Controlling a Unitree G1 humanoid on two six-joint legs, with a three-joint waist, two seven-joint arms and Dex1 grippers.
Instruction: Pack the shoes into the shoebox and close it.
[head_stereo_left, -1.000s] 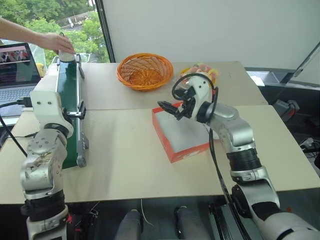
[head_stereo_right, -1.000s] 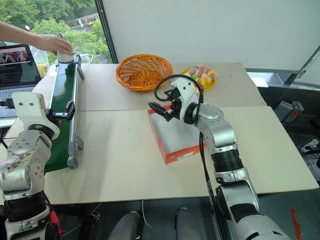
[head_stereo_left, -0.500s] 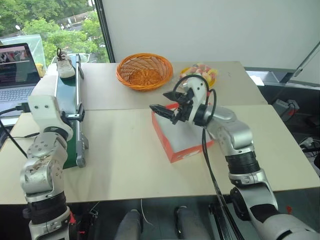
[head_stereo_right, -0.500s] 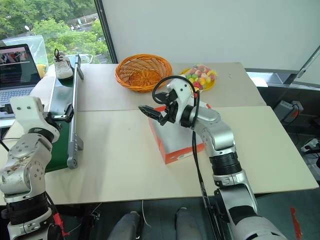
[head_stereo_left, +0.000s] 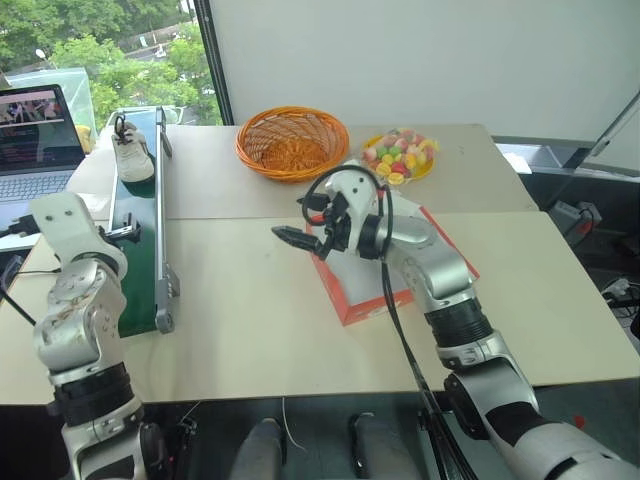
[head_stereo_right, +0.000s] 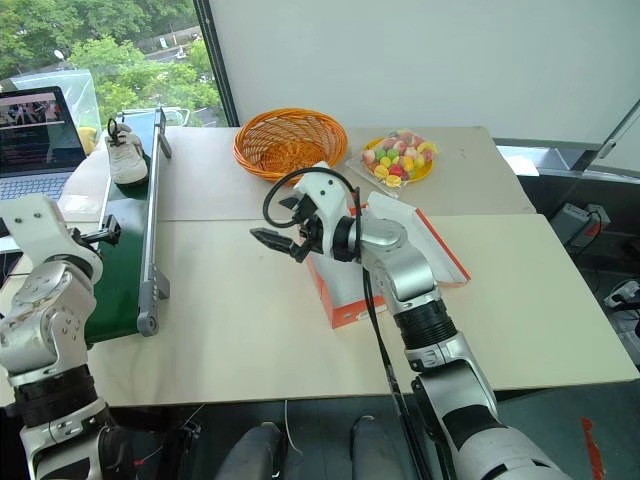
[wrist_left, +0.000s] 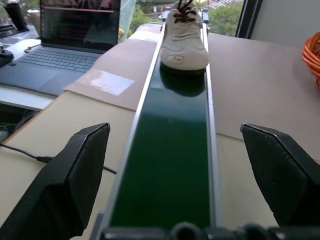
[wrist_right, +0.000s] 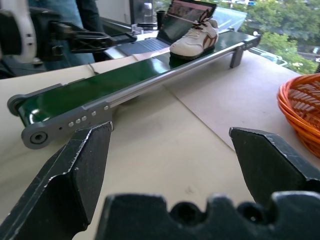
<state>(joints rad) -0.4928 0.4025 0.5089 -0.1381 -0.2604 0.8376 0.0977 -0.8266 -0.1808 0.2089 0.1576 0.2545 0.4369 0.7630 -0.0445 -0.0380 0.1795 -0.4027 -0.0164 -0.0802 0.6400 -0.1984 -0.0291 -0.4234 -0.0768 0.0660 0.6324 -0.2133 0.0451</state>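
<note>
A shoe (head_stereo_left: 131, 157) now rides the green conveyor (head_stereo_left: 136, 260); the person's hand has gone. My right gripper (head_stereo_left: 297, 241) has swung off the shoebox (head_stereo_left: 385, 292) toward it, and both it and my left gripper (wrist_left: 185, 185) are wide open, empty, so I judge pickup comes next.

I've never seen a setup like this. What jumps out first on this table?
Probably the single white shoe riding a long green conveyor belt on the robot's left side, next to a laptop. Mid-table sits a red-orange shoebox, open, with the right gripper hanging open beside it. Farther back are a round orange wicker basket and a plate of colourful sweets.
</note>
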